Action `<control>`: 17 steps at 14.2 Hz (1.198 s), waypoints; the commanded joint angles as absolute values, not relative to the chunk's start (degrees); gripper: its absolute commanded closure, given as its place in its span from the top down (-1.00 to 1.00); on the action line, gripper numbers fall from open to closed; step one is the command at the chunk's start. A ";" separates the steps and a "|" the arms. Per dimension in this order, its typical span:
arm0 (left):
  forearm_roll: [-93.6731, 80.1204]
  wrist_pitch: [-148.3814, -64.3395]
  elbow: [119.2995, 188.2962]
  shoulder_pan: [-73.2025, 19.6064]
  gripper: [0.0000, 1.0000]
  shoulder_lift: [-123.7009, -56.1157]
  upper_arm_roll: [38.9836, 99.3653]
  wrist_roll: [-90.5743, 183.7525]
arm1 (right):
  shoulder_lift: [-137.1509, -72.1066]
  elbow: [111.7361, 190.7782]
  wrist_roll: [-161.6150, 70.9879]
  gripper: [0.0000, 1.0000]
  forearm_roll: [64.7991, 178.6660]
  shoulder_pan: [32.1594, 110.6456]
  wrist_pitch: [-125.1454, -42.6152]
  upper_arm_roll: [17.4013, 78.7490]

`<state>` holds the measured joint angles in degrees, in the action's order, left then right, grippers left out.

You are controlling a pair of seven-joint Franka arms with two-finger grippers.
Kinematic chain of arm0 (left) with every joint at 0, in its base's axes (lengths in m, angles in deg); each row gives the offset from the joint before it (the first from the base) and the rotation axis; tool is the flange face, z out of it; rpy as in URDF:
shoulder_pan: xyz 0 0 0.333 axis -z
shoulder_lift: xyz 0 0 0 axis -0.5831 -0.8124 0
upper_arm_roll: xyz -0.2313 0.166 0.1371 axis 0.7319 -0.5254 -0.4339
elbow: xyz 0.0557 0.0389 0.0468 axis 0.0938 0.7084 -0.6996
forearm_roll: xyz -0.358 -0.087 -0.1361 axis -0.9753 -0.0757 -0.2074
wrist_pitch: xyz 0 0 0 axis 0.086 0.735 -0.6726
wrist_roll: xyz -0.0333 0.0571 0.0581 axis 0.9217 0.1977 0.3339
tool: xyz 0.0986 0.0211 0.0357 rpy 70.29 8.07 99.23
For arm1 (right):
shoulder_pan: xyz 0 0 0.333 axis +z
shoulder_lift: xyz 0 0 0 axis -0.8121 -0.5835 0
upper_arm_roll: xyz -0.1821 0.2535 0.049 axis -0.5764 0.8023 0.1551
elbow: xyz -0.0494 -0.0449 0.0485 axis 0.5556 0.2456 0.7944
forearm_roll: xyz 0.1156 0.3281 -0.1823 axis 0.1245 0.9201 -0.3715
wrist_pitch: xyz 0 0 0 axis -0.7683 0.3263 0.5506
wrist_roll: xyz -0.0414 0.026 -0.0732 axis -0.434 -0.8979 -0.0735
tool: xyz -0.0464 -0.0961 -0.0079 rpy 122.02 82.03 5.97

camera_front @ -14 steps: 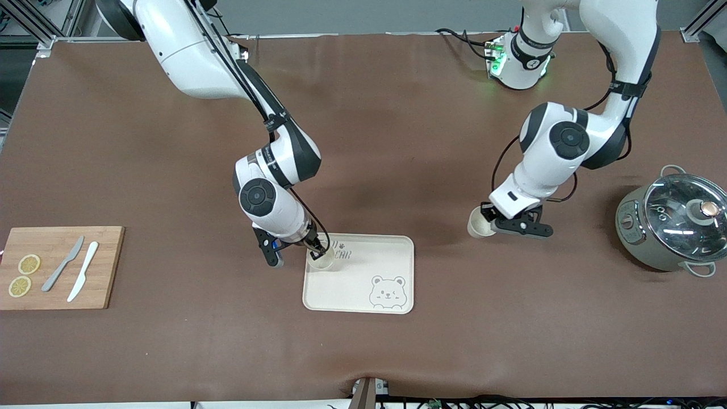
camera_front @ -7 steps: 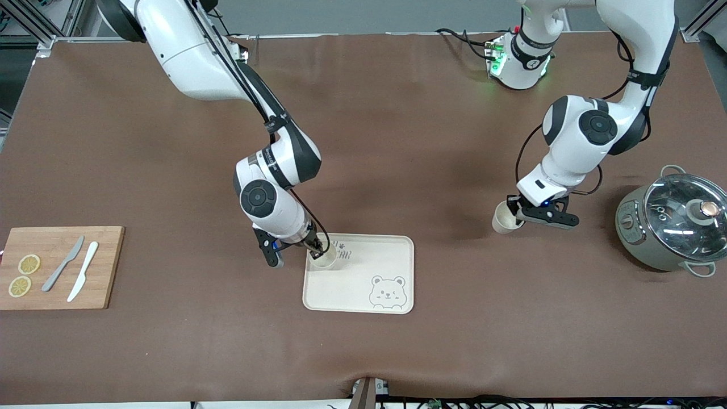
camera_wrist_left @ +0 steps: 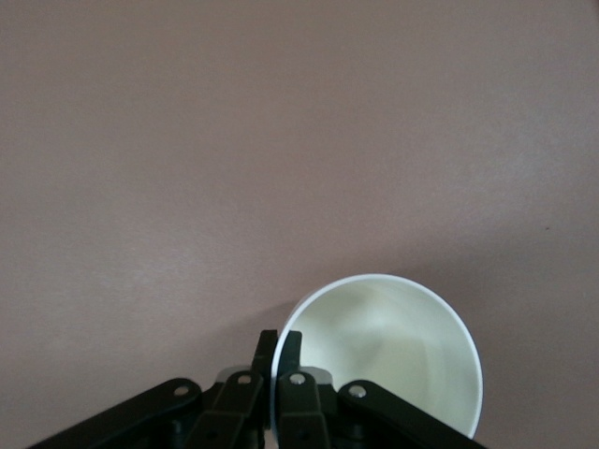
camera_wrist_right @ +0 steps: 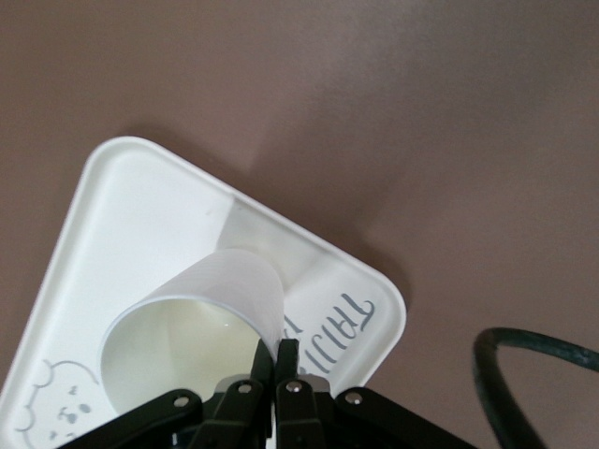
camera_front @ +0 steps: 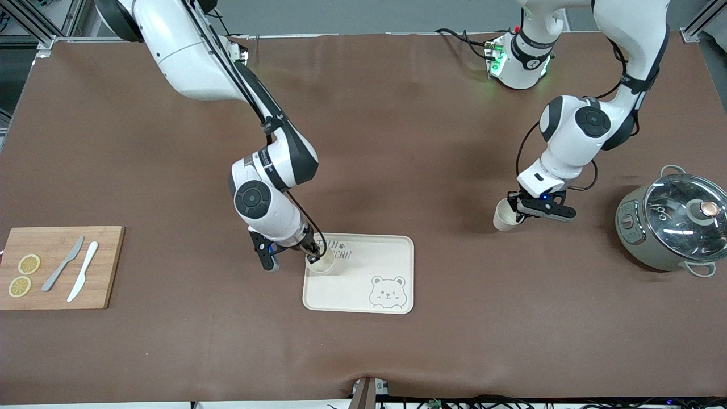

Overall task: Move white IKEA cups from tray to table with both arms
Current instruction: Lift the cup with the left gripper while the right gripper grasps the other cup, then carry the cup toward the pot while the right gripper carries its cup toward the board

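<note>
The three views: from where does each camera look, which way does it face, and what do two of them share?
Front view: high across the table, facing both arms, the tray and the pot.
Left wrist view: on the left arm, facing down; left gripper pinches a cup rim over brown table.
Right wrist view: on the right arm; right gripper pinches the other cup over the tray.
Shared: front and right wrist views show the tray.
</note>
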<state>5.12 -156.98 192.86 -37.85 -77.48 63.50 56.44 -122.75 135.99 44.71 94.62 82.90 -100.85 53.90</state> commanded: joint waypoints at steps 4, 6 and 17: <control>4.32 -160.32 193.04 -39.01 -1.00 -80.28 64.74 57.96 | -120.55 134.41 36.64 -1.00 94.55 80.33 -92.65 54.23; 4.32 -160.32 192.95 -39.01 -1.00 -80.37 64.82 57.87 | -118.97 134.50 31.64 -1.00 94.38 79.45 -87.29 54.14; 4.32 -160.23 192.51 -38.92 -0.15 -80.46 65.53 57.35 | -107.80 147.59 -4.48 -1.00 93.24 64.69 -80.24 54.05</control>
<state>5.12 -159.57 192.57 -37.89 -80.63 64.39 56.45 -111.40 143.02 0.85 94.07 67.93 -80.32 53.01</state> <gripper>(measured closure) 0.767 0.978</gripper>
